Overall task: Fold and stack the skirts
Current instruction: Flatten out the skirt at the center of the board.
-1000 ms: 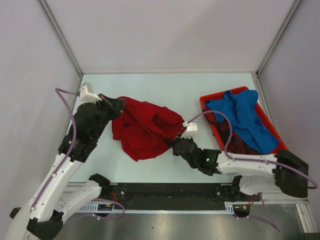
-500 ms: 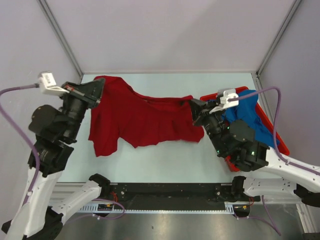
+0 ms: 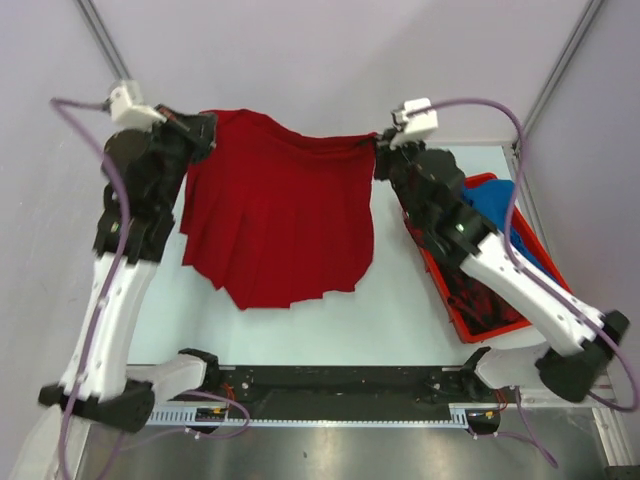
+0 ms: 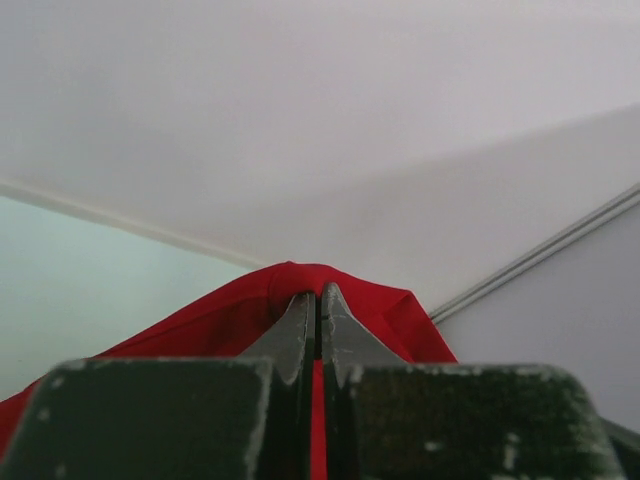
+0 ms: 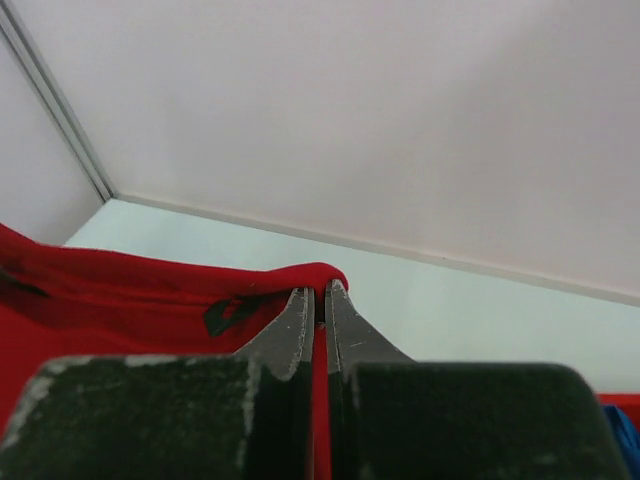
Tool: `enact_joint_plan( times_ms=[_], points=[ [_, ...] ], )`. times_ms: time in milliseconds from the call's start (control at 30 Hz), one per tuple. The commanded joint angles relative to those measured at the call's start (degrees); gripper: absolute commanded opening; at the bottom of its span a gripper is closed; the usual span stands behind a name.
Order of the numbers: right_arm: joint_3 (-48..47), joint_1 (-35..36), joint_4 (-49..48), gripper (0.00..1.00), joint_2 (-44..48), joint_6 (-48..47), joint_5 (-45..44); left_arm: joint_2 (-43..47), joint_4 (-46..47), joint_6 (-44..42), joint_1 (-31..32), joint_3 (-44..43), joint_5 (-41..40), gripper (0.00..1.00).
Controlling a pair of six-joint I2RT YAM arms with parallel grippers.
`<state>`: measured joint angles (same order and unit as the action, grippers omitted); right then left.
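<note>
Both arms are reaching high toward the back wall, and the red pleated skirt (image 3: 285, 220) is hanging spread out between them like a curtain. The left gripper (image 3: 208, 130) is pinching one top corner of the waistband, its jaws pressed together with red cloth bunching over the tips. The right gripper (image 3: 378, 147) is pinching the opposite corner in the same way, jaws tight on a fold of the fabric. The top edge is sagging slightly between the two grips, and the pleats are fanning down to a curved hem over the pale worktop (image 3: 400, 300). I cannot tell whether the hem is touching it. To the right, partly under the right arm, the red tray (image 3: 482, 181) is holding the bright blue skirt (image 3: 503, 215), which is lying crumpled on top of the plaid skirt (image 3: 480, 298).
</note>
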<state>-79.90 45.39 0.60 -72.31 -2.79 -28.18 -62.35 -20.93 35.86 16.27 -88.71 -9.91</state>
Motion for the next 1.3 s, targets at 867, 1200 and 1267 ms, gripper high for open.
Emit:
enact_joint_plan(
  times_ms=[867, 1200, 1267],
  points=[
    [22.5, 14.7, 27.7, 0.56, 0.3, 25.0, -1.2, 34.5, 9.7, 15.1, -14.0, 64.0, 19.1, 1.00],
    [23.8, 16.8, 23.3, 1.00, 5.8, 28.5, 0.0, 44.0, 0.7, 14.9, -13.9, 59.3, 9.2, 1.00],
    [23.8, 14.0, 19.9, 1.00, 3.8, 29.0, 5.8, 38.8, 7.6, 14.8, -13.9, 59.4, 17.1, 1.00]
  ],
)
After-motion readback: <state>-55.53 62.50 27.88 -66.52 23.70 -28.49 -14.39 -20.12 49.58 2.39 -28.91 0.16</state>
